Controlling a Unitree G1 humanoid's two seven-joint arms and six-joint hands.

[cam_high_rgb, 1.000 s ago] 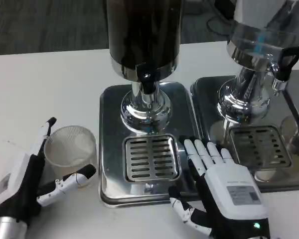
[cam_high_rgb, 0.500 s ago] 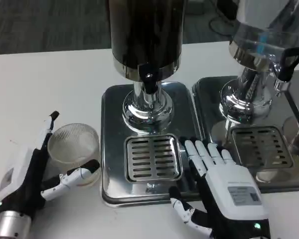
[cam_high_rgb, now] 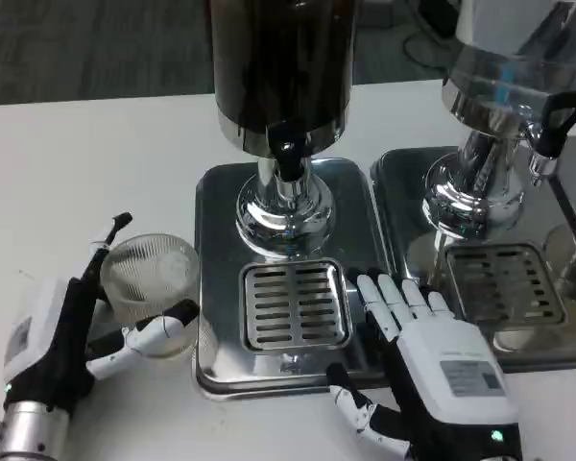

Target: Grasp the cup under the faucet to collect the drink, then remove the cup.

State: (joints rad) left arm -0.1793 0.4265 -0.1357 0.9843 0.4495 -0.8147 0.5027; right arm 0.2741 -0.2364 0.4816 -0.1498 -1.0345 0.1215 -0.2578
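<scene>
A clear ribbed cup [cam_high_rgb: 152,280] stands on the white table just left of the steel tray [cam_high_rgb: 214,221]. My left hand [cam_high_rgb: 58,336] wraps it: a finger runs up its far left side and the thumb presses its near side. The black faucet [cam_high_rgb: 288,158] of the dark drink dispenser [cam_high_rgb: 280,67] hangs above the drip grate [cam_high_rgb: 296,305], with nothing under it. My right hand [cam_high_rgb: 432,360] lies flat and open on the tray's front right corner, fingers pointing away from me.
A second dispenser [cam_high_rgb: 504,96] with a black tap stands on its own steel tray [cam_high_rgb: 413,192] at the right, with its grate [cam_high_rgb: 504,283] beside my right fingers. Bare white table stretches to the left and behind the cup.
My left hand and the cup have shifted to the right, closer to the tray's left edge. The right hand has stayed where it was.
</scene>
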